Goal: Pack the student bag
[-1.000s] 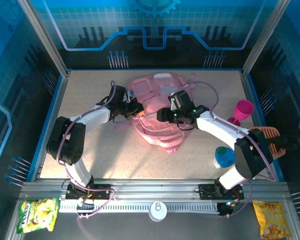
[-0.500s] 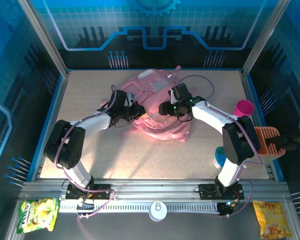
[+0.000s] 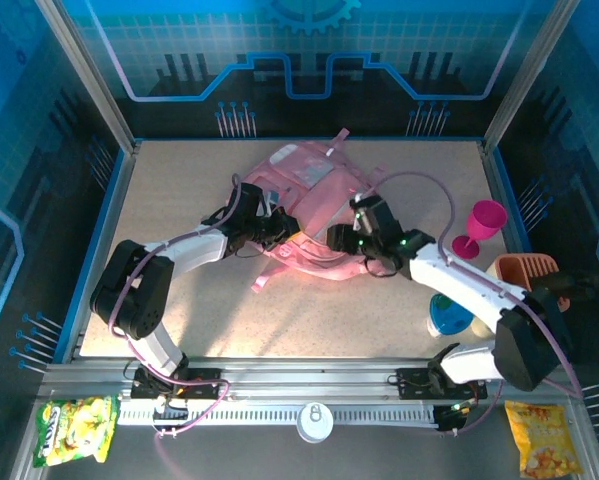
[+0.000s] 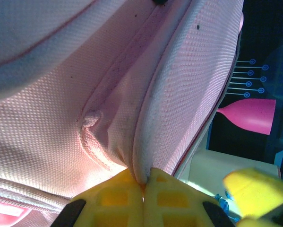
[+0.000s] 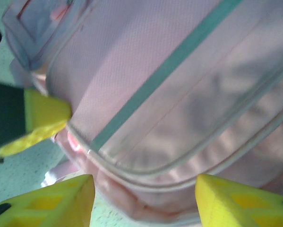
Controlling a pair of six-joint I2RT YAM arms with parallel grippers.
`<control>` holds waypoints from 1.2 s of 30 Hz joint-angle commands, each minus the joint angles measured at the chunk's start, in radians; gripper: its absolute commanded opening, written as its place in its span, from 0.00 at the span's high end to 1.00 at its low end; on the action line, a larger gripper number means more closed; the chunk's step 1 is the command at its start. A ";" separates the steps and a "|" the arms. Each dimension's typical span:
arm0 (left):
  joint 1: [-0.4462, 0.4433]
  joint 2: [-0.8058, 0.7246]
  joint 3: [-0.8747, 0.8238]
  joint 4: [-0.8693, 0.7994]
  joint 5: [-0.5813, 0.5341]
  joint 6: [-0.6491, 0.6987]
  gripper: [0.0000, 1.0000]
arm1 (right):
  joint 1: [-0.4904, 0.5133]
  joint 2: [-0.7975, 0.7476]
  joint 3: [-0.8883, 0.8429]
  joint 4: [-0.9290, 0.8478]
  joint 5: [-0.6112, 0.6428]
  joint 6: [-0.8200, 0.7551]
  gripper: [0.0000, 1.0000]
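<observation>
The pink student bag (image 3: 314, 195) lies rumpled mid-table, a strap trailing toward the front. My left gripper (image 3: 276, 228) is at its left side, shut on a fold of the pink fabric (image 4: 150, 142); the fold is pinched between the yellow fingertips (image 4: 122, 194). My right gripper (image 3: 345, 241) is at the bag's near right edge. In the right wrist view its yellow fingers (image 5: 61, 201) stand apart, open, with the bag's piped lower edge (image 5: 146, 175) lying between them. The left gripper's yellow finger (image 5: 44, 113) shows beside the bag there.
A magenta goblet (image 3: 483, 226) stands at the right. An orange holder (image 3: 524, 270) and a blue round item (image 3: 447, 314) sit near the right arm. Snack bags (image 3: 74, 428) (image 3: 541, 437) and a white disc (image 3: 315, 421) lie on the front rail.
The bag has been dragged and turned, its strap now trailing front-left. The right gripper has moved to the bag's near right edge, jaws slightly narrower. The left gripper has kept its pinch.
</observation>
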 commanded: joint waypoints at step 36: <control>-0.031 -0.017 0.043 0.043 0.110 -0.029 1.00 | 0.179 0.305 0.096 0.182 0.295 0.475 0.31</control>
